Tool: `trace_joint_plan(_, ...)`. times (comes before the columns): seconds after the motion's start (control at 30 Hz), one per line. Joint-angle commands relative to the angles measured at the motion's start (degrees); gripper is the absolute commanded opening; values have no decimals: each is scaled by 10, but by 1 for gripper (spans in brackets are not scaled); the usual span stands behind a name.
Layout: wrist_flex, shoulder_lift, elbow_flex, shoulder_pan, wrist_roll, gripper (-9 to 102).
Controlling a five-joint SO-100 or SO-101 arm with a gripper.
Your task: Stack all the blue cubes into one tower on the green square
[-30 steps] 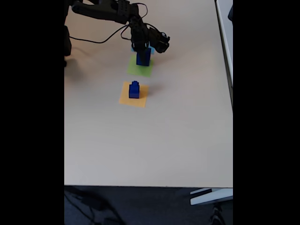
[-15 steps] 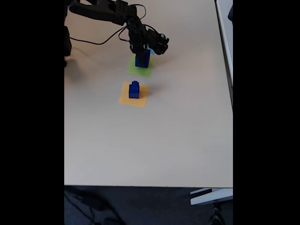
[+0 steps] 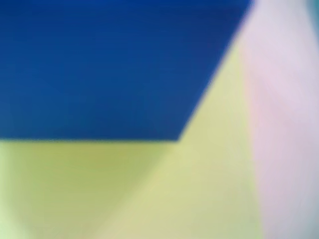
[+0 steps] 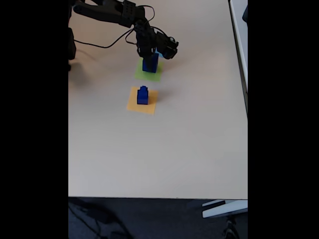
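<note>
In the fixed view a large blue cube [image 4: 150, 64] stands on the green square [image 4: 147, 74], and my gripper [image 4: 149, 59] reaches down from above, shut on its upper part. Up close in the wrist view, that blue cube [image 3: 109, 64] is a blurred block across the top left, with the green square [image 3: 149, 189] beneath it. A medium blue cube [image 4: 142, 97] with a tiny blue cube [image 4: 143, 88] on top sits on the orange patch [image 4: 134, 105], nearer the camera and apart from the gripper.
The black arm [image 4: 112, 11] and its cable [image 4: 107, 42] cross the table's far left. A sliver of light-blue patch [image 4: 160, 51] shows behind the gripper. The beige table [image 4: 159, 149] ends in a front edge low in the fixed view.
The gripper and the large blue cube have shifted slightly left and down over the green square. The two cubes on the orange patch have not moved.
</note>
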State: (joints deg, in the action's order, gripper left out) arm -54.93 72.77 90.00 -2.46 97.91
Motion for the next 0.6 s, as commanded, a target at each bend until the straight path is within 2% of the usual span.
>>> trace_joint_plan(0.0,6,56,-3,-4,5,19)
trace_joint_plan(0.57,24,57,-25,-4,-28,41)
